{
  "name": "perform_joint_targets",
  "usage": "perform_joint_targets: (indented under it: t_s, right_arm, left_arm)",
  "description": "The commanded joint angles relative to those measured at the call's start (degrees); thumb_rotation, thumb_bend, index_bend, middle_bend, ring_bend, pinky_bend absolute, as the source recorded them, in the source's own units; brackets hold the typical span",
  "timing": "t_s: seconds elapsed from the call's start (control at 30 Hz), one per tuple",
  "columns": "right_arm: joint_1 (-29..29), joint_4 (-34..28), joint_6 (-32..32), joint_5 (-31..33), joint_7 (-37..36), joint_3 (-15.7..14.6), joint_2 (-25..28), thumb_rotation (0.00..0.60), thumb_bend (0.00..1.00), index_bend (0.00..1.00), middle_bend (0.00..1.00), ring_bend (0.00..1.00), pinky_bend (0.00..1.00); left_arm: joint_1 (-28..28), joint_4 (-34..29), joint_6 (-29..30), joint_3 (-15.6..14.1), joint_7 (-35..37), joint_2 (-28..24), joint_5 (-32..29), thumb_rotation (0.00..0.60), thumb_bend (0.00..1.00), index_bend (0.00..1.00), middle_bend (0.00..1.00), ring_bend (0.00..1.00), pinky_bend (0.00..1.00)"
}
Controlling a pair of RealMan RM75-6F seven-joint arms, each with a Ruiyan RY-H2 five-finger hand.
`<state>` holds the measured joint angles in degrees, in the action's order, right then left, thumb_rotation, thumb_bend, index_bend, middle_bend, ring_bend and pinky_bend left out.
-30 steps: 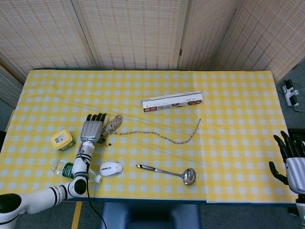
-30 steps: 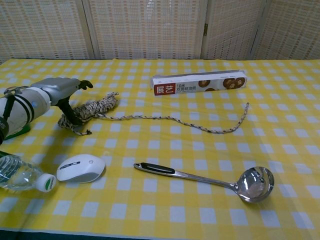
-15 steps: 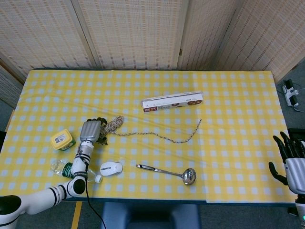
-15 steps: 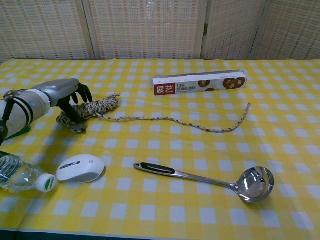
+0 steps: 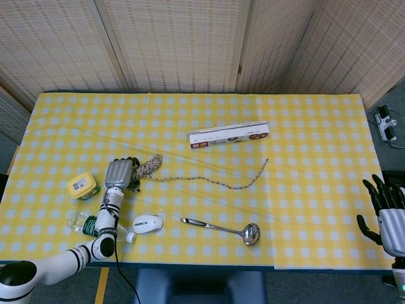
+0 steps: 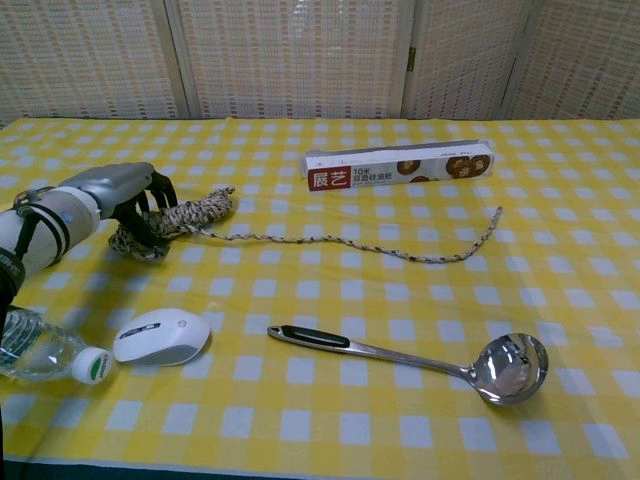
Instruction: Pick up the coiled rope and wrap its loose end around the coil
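Observation:
The coiled rope [image 5: 148, 165] [image 6: 188, 212], speckled beige and dark, lies at the left of the yellow checked table [image 5: 304, 139]. Its loose end [image 5: 235, 185] [image 6: 420, 256] trails right in a long wavy line across the cloth. My left hand [image 5: 118, 172] [image 6: 118, 190] grips the coil's left end, fingers curled over it, and part of the coil is hidden under them. My right hand [image 5: 386, 214] hangs off the table's right edge, fingers spread and holding nothing. It shows only in the head view.
A long foil box [image 5: 228, 134] [image 6: 398, 166] lies behind the rope. A steel ladle [image 5: 221, 227] [image 6: 400, 352], a white mouse [image 5: 147, 223] [image 6: 162, 335] and a water bottle [image 5: 85, 223] [image 6: 40, 350] lie near the front edge. A yellow tub [image 5: 83, 185] sits left of my left hand.
My left hand's fingers have curled down over the coil's left end and drawn the coil slightly to the left. The loose end shifted a little. The right hand has not moved.

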<state>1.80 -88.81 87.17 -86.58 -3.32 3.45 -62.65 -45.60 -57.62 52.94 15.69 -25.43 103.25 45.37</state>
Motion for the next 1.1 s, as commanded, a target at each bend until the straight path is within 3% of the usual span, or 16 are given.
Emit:
perform_joint_targets:
  t_s: [0.03, 0.6, 0.77, 1.1]
  right_arm:
    - [0.0, 0.0, 0.0, 0.0, 0.1, 0.0, 0.0, 0.6, 0.44, 0.0, 0.0, 0.1, 0.0]
    - [0.5, -1.4, -0.7, -0.3, 1.3, -0.1, 0.8, 0.6, 0.44, 0.0, 0.0, 0.1, 0.0]
    - [3.2, -3.0, -3.9, -1.9, 2.1, 0.1, 1.7, 0.6, 0.44, 0.01, 0.01, 0.11, 0.0]
    - [14.6, -4.4, -18.7, -0.4, 8.0, 3.0, -1.4, 0.6, 0.44, 0.24, 0.1, 0.13, 0.03]
  left_arm:
    - [0.2, 1.0, -0.1, 0.1, 0.8, 0.5, 0.6, 0.6, 0.32, 0.43, 0.4, 0.4, 0.36]
    - [2.6, 6.1, 3.2, -1.6, 14.6, 1.1, 13.5, 0.6, 0.45, 0.63, 0.6, 0.57, 0.63]
    - [4.5, 2.2, 6.9, -3.5, 19.6, -1.6, 19.7, 0.6, 0.46, 0.64, 0.61, 0.58, 0.65]
    - [7.3, -11.0, 11.1, -5.9, 21.1, -8.1, 26.2, 0.6, 0.46, 0.64, 0.61, 0.58, 0.65]
